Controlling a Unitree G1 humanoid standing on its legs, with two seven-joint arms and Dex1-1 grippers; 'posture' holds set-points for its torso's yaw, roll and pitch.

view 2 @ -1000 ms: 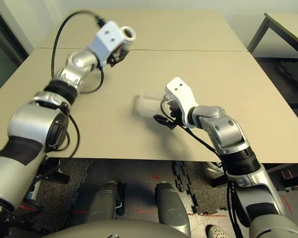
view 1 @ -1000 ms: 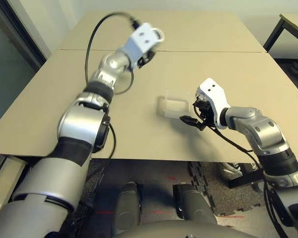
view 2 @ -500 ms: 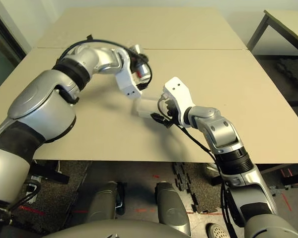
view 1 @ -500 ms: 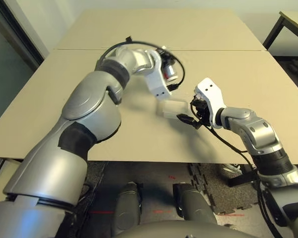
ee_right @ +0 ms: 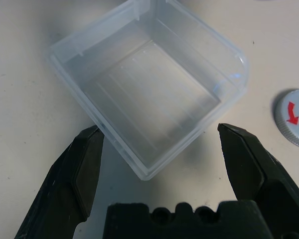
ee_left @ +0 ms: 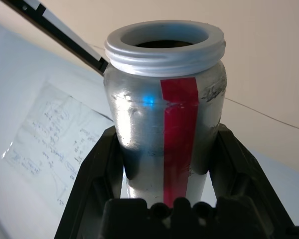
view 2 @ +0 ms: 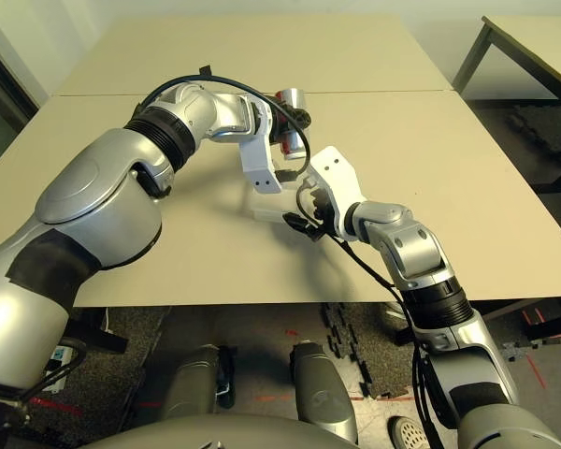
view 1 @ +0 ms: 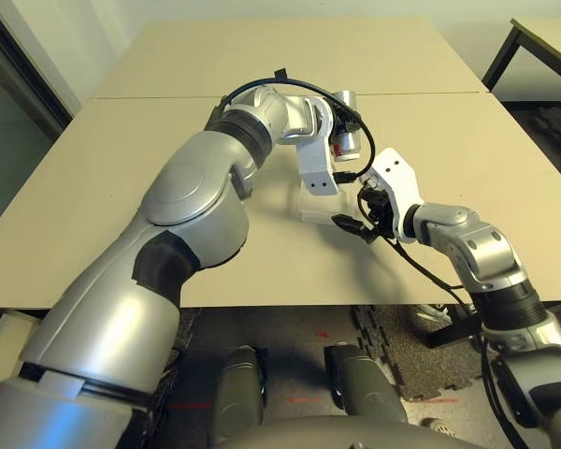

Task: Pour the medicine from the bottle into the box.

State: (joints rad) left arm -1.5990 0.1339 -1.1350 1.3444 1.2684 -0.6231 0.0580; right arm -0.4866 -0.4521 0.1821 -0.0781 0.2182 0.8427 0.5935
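My left gripper (ee_left: pixel 164 138) is shut on the bottle (ee_left: pixel 167 114), a silver cylinder with a red stripe and an open white threaded mouth, no cap on it. In the head views the bottle (view 1: pixel 344 140) hangs just above and behind the box (view 1: pixel 316 210), tilted, with my left wrist partly covering the box. The box (ee_right: pixel 149 84) is a clear shallow square tray on the table. My right gripper (ee_right: pixel 160 133) stands open at table level, its fingers either side of the box's near corner. The medicine is out of view.
A separate grey round cap (ee_right: pixel 296 117) with a red arrow lies on the table (view 1: pixel 93 187) beside the box. A seam (view 1: pixel 140 96) joins two tabletops. The table's front edge runs close to my right forearm. Another table (view 1: pixel 542 37) stands far right.
My left arm has swung in from the table's far left, carrying the bottle to just above the box. The right gripper has stayed open by the box.
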